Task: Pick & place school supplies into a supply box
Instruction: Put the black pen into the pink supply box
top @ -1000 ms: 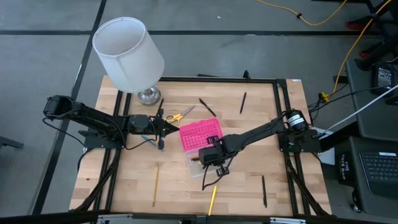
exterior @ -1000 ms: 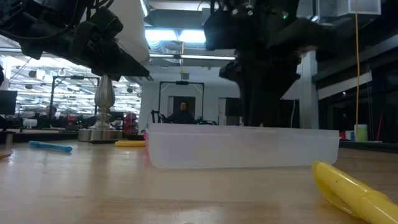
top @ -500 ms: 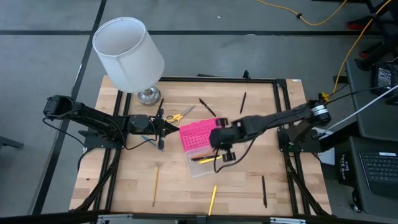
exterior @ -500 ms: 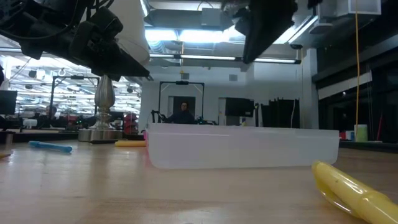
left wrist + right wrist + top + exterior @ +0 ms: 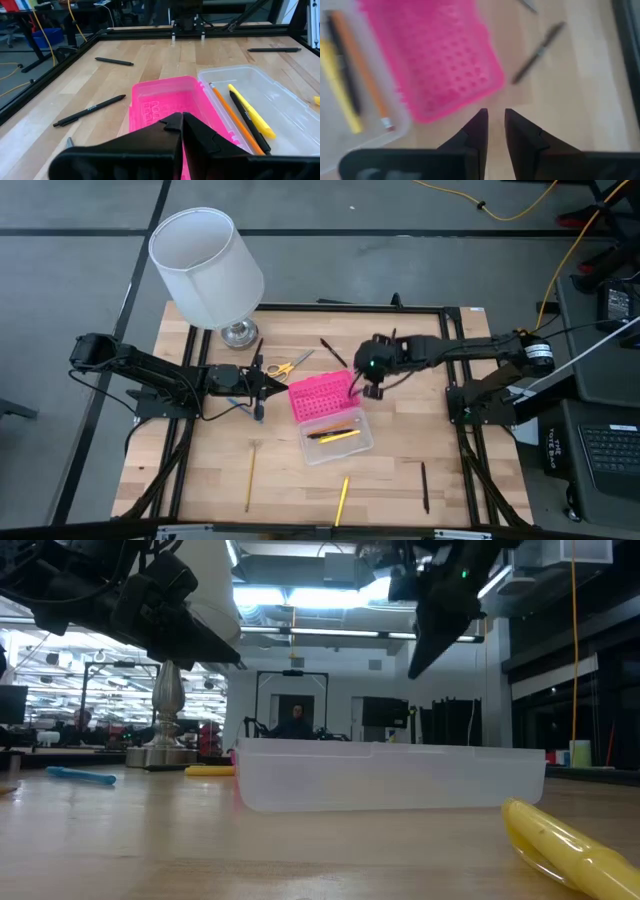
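The supply box lies open at mid-table: its pink dotted lid rests flat beside the clear base. A black pen, an orange pencil and a yellow marker lie in the base. My right gripper hovers above the table at the lid's right edge. It is empty, with a narrow gap between its fingers. My left gripper waits shut and empty just left of the lid. The yellow-handled scissors lie flat, far of my left gripper.
A white-shaded lamp stands at the far left. Black pens lie at the far side and near right. A yellow pencil and a yellow marker lie near the front edge. A blue pen lies under my left arm.
My right gripper has risen from the clear base's near end and gone toward the table's far edge, over the base to the pink lid's right edge. The black, orange and yellow pens now show lying in the base. The left arm has kept still.
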Controlling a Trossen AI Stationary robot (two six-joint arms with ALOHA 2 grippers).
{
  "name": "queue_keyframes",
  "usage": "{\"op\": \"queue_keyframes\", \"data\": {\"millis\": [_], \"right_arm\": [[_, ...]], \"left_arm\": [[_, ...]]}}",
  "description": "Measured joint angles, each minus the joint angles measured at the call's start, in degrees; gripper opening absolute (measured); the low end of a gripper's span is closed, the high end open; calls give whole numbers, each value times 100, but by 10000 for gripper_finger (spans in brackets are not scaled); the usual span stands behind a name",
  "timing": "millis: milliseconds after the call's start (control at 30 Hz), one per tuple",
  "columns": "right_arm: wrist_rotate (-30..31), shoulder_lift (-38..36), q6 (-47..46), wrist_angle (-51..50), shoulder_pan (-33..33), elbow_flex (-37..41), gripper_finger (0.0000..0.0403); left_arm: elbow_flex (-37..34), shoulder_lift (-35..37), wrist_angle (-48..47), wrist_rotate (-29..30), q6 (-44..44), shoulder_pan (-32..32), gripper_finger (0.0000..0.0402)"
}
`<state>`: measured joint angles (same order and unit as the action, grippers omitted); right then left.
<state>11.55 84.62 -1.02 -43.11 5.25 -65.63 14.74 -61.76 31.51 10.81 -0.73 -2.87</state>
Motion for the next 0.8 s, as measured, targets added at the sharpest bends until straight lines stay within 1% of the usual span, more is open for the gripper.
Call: {"op": "queue_keyframes", "data": {"millis": [200,467,633,800], "right_arm": [[2,-6,-248,224,958,265,69],[-4,-6,-1247,225,2239,613,69],[-12,-4,-1951,242,2864,773,69],[-61,0,-2126,334,3408,895,69]], "left_arm": [[0,0,-5,-1,0,-2,4],[0,0,-4,0,0,0,4],[0,0,-4,0,0,-2,4],[0,0,-4,-2,0,-2,4]]}}
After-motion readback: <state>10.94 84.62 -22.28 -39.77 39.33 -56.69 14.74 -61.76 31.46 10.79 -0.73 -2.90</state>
